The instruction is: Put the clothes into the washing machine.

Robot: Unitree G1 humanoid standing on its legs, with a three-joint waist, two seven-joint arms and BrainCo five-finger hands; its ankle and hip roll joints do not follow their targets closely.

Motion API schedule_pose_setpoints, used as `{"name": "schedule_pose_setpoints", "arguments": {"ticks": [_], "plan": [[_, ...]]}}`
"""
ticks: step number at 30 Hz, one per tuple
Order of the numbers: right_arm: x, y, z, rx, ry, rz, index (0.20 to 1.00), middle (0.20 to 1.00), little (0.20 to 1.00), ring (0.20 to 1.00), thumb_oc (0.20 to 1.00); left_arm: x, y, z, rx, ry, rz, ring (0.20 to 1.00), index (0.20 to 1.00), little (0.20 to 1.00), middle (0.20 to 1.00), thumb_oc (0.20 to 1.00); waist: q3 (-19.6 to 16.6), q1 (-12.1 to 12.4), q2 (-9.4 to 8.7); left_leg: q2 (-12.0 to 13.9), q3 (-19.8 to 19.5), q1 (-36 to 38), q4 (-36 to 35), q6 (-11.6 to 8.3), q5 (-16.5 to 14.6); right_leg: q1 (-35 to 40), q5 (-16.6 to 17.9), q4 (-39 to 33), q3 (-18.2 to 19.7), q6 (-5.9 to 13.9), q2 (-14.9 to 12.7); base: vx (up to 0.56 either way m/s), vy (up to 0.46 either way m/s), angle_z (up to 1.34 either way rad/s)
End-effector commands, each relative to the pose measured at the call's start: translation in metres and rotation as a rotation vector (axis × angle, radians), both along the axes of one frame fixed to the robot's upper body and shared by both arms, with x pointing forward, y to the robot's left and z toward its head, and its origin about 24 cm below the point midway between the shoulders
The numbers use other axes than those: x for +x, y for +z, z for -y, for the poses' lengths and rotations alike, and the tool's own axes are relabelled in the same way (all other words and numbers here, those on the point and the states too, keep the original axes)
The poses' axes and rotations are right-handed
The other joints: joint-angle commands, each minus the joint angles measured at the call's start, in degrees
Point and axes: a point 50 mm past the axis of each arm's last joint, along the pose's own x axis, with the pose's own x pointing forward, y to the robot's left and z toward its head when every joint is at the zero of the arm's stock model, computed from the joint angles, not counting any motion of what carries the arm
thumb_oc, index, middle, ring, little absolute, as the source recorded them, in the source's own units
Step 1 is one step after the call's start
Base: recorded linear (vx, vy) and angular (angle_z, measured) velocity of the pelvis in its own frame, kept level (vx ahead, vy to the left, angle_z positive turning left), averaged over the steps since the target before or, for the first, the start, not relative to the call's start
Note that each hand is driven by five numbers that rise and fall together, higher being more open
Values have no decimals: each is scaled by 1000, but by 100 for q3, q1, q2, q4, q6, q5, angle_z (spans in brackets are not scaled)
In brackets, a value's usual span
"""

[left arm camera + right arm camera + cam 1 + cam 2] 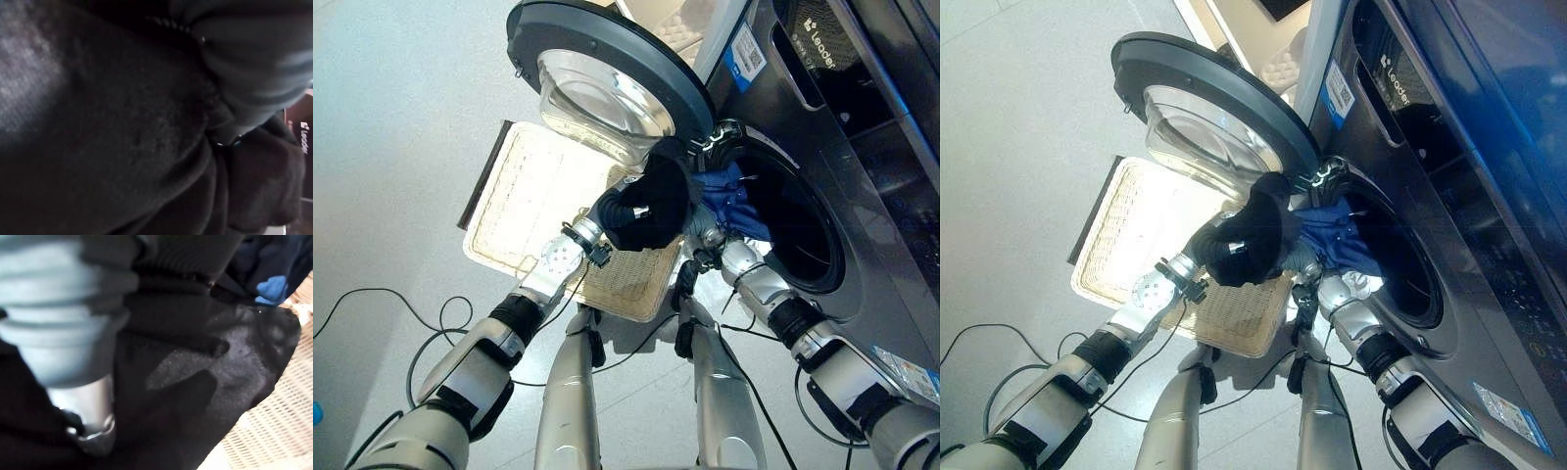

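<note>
A bundled black garment [656, 201] hangs in the air just in front of the washing machine's round opening [808, 245]. My left hand [607, 211] is buried in its left side, and my right hand [710, 238] comes up under its right side. The cloth partly covers both hands. A blue garment [729, 194] drapes over the lower rim of the opening, right behind the black one. In the right wrist view the black garment [195, 382] lies against my hand's ribbed cover [63, 308], with a piece of the blue garment [271, 286] beyond it.
The machine's round glass door [607, 69] stands swung open to the left, above the hands. A flat wicker basket [529, 196] sits on the floor below the door and under my left arm. Pale open floor lies to the left.
</note>
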Motion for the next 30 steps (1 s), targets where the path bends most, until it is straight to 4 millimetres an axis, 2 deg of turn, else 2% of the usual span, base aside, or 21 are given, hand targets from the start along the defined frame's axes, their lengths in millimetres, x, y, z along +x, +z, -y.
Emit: {"name": "schedule_pose_setpoints", "arguments": {"ticks": [1, 3, 4, 7, 8, 12, 18, 19, 20, 21, 25, 30], "plan": [[-8, 49, -24, 311, 206, 157, 1000, 1000, 1000, 1000, 1000, -16, 16, 44, -13, -241, 27, 200, 200, 200, 200, 200, -106, 72, 138, -231, 442, 55, 18, -137, -269, -78, -731, 808, 39, 614, 150, 0, 0, 0], [-8, 49, -24, 311, 206, 157, 1000, 1000, 1000, 1000, 1000, -16, 16, 44, -13, -241, 27, 200, 200, 200, 200, 200, -106, 72, 138, -231, 442, 55, 18, -137, -269, -78, -731, 808, 39, 614, 150, 0, 0, 0], [-12, 53, -29, 452, 282, 145, 875, 875, 875, 875, 875, -15, 10, 50, 22, -278, -18, 200, 200, 200, 200, 200, -106, 12, 66, -185, 497, 99, -11, -140, -259, -46, -706, 769, 81, 623, 198, 0, 0, 0], [-12, 53, -29, 452, 282, 145, 875, 875, 875, 875, 875, -15, 10, 50, 22, -278, -18, 200, 200, 200, 200, 200, -106, 12, 66, -185, 497, 99, -11, -140, -259, -46, -706, 769, 81, 623, 198, -1, -9, -3], [-14, 56, -29, 536, 335, 145, 200, 200, 200, 200, 200, -14, 9, 54, 38, -279, -33, 200, 200, 200, 200, 200, -106, -25, 13, -158, 521, 115, -13, -139, -266, -29, -699, 752, 92, 628, 228, -2, -26, -10], [-16, 56, -30, 632, 379, 162, 200, 200, 200, 200, 200, -9, 1, 58, 117, -251, -55, 200, 200, 200, 200, 200, -106, -110, -84, -99, 565, 154, -15, -157, -267, 11, -661, 698, 152, 649, 292, -13, -61, -25], [-17, 59, -31, 687, 398, 182, 200, 200, 200, 200, 200, -5, -5, 56, 159, -187, -60, 200, 200, 200, 200, 200, -106, -159, -84, -72, 621, 155, -8, -174, -271, 6, -678, 685, 171, 652, 312, -4, -10, -9], [-17, 59, -31, 698, 394, 184, 200, 200, 200, 200, 200, -3, -6, 55, 177, -174, -58, 291, 291, 291, 291, 291, -106, -169, -82, -67, 633, 143, 5, -181, -273, -2, -684, 689, 176, 652, 315, 0, 0, 0], [-17, 59, -31, 705, 393, 184, 200, 200, 200, 200, 200, -3, -7, 55, 184, -167, -61, 479, 479, 479, 479, 479, -106, -175, -79, -65, 639, 135, 10, -186, -269, -8, -682, 686, 178, 652, 315, 0, 0, 0], [-17, 59, -31, 724, 388, 183, 200, 200, 200, 200, 200, -2, -10, 55, 205, -156, -62, 1000, 1000, 1000, 1000, 1000, -106, -186, -71, -62, 651, 127, 15, -191, -268, -19, -683, 686, 183, 651, 318, 0, 0, 0], [-14, 56, -28, 771, 348, 169, 200, 200, 200, 200, 200, 2, -13, 52, 241, -115, -57, 1000, 1000, 1000, 1000, 1000, -106, -217, -35, -58, 686, 115, -7, -201, -253, -40, -679, 662, 190, 660, 316, -3, 10, -3], [-5, 44, -14, 845, 259, 121, 200, 200, 200, 200, 200, 6, -16, 47, 266, -57, -41, 1000, 1000, 1000, 1000, 1000, -106, -260, 50, -61, 733, 58, -3, -222, -234, -116, -683, 660, 236, 651, 336, -4, 49, -11]]}}
